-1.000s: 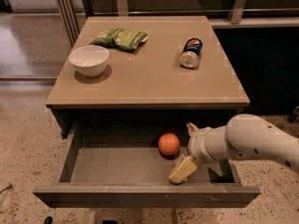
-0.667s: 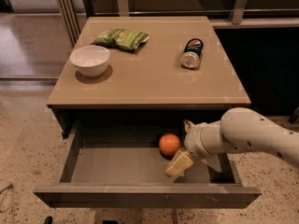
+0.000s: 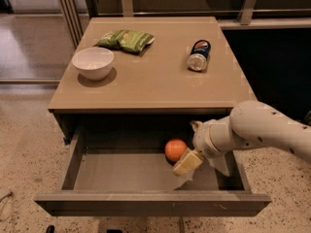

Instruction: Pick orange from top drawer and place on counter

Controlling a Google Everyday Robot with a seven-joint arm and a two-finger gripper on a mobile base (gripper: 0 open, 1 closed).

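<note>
- The orange (image 3: 175,149) lies inside the pulled-out top drawer (image 3: 146,171), towards its back right.
- The gripper (image 3: 191,144) hangs in the drawer's right side, jaws spread, just beside the fruit.

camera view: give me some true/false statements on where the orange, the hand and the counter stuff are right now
1. The orange lies inside the open top drawer. True.
2. The hand is down in the drawer, close beside the orange. True.
3. The green bag lies on the counter, beyond the white bowl. True.
4. The white bowl holds the orange. False: the bowl looks empty, and the orange is in the drawer.
5. The can stands upright. False: it lies on its side on the counter.
</note>
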